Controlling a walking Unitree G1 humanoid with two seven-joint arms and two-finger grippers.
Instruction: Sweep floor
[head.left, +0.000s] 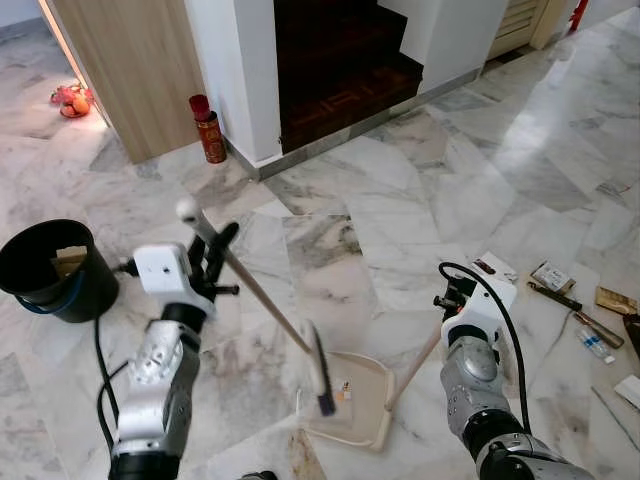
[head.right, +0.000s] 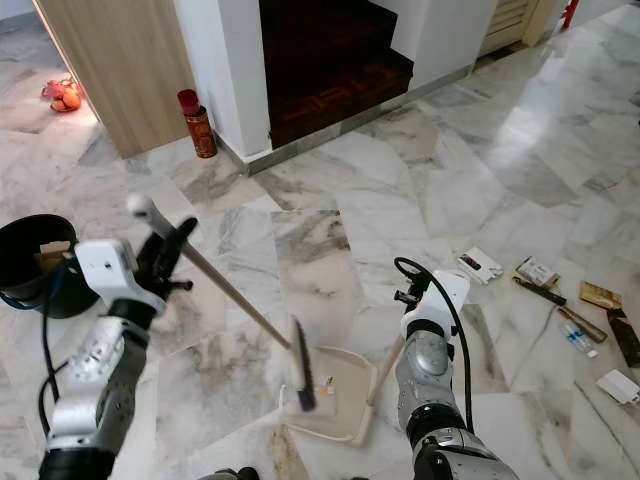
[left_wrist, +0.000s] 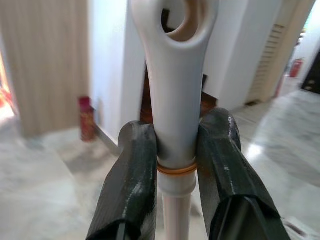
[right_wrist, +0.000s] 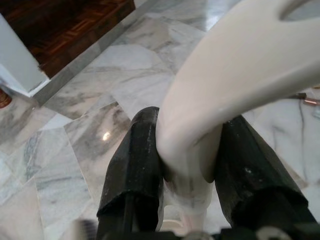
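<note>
Gripping broom (head.left: 262, 300) | left end effector (left_wrist: 175, 165) clenched | head slants down into dustpan (head.left: 365, 385)

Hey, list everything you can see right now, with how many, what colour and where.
Broom: one, pale handle with dark bristles, bristle end over the dustpan.
Dustpan: one, cream, on the marble floor between the arms.
Bucket: one, black, on the floor at far left.
Tall can: one, red, beside the white wall corner.
Scattered litter: several small packets and wrappers, mixed colours, floor at right.
Wooden steps: dark brown, straight ahead.
Orange items: small heap, far left by the wooden door.
Left gripper: black jaws shut on the broom's handle top.
Right gripper: shut on the dustpan handle.
</note>
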